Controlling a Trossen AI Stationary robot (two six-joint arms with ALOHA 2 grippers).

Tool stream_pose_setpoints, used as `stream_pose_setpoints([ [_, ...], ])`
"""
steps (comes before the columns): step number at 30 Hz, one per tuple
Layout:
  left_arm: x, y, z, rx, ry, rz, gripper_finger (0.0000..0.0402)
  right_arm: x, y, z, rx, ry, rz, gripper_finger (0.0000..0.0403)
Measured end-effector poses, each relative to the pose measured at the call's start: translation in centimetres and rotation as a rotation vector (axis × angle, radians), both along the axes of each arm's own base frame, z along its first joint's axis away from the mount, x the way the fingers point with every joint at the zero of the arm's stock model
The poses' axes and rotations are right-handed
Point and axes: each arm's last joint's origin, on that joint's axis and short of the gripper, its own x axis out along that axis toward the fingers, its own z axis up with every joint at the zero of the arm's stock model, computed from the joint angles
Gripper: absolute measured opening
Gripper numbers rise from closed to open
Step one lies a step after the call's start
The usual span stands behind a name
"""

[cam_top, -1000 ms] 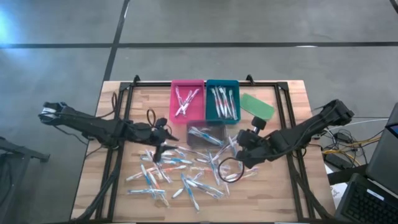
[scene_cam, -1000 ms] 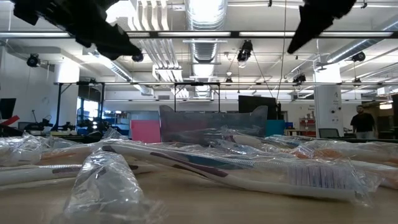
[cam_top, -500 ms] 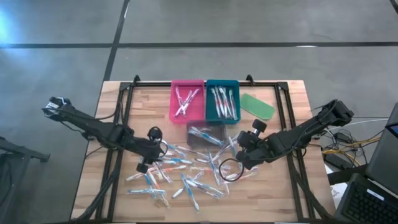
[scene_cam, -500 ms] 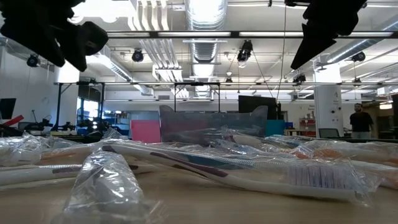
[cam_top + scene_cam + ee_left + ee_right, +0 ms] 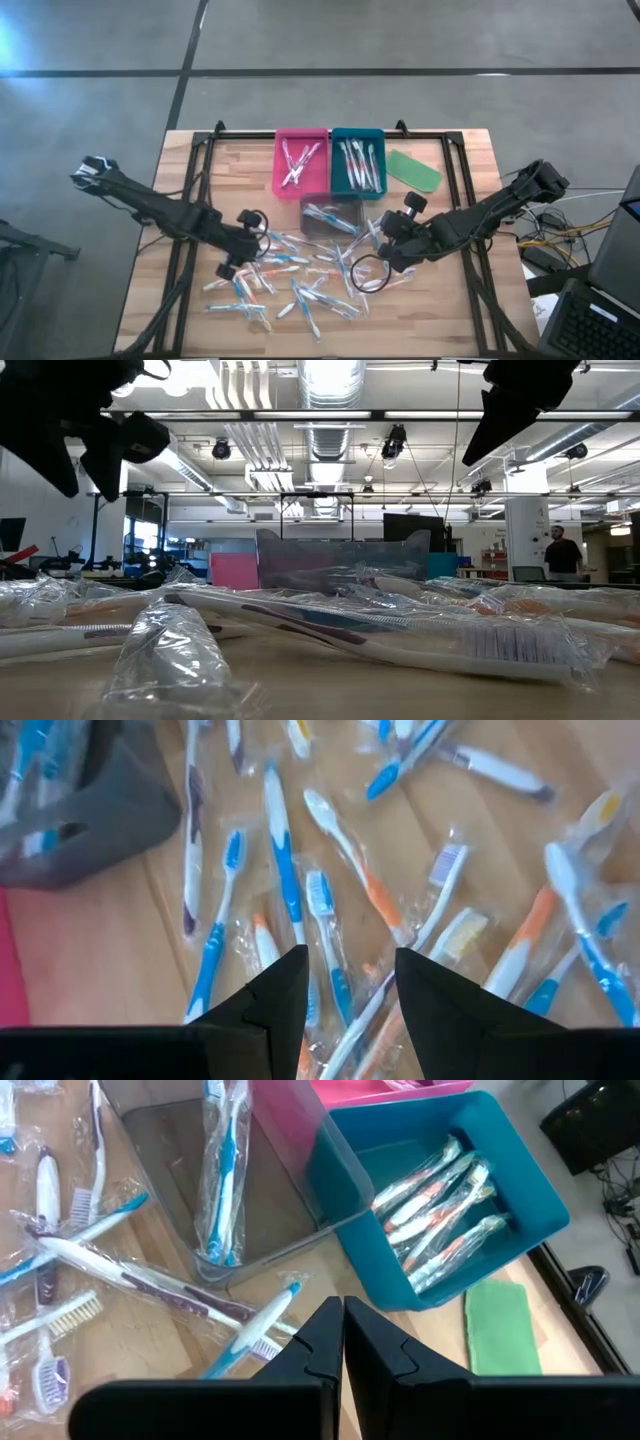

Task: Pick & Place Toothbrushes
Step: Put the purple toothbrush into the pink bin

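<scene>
Many wrapped toothbrushes [image 5: 295,280] lie scattered flat on the wooden table, whitish with blue, orange or pink accents. More lie in the pink tray [image 5: 301,160], the teal tray [image 5: 358,160] and the clear grey tray [image 5: 331,214]. My left gripper [image 5: 232,264] hangs open over the left part of the pile. In its wrist view [image 5: 345,982] its fingers point down at several blue and orange toothbrushes [image 5: 285,880] and hold nothing. My right gripper [image 5: 386,262] hangs shut above the pile's right part, near the grey tray [image 5: 215,1175], and is empty [image 5: 343,1335].
A flat green oblong piece [image 5: 414,170] lies right of the teal tray. A black frame [image 5: 200,160] runs round the table's working area. A dark cable loop [image 5: 364,272] hangs by my right gripper. Bare wood shows along the near edge [image 5: 420,320].
My left gripper has drawn back toward the table's near left, away from the grey tray, and has tipped from pointing slantwise down to pointing steeply down at the pile. Its fingers stay apart. The toothbrushes have not moved.
</scene>
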Motion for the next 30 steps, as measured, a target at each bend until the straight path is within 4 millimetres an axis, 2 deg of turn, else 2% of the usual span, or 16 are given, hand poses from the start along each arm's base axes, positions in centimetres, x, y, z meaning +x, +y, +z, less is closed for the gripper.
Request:
stream_pose_setpoints([
  [17, 2.4, -1.1, -5.3, 0.060, 0.269, 0.024, 0.0156, 0.0, 0.0, 0.0, 0.001, -0.001, 0.001, 0.0008],
  [26, 2.8, -1.3, -6.6, 0.084, 0.332, -0.004, 0.0155, 0.0, 0.0, 0.0, 0.001, -0.001, 0.001, 0.0008],
  [30, 2.8, -1.4, -6.9, 0.097, 0.343, -0.022, 0.0142, 0.0, 0.0, 0.0, 0.001, -0.001, 0.001, 0.0008],
])
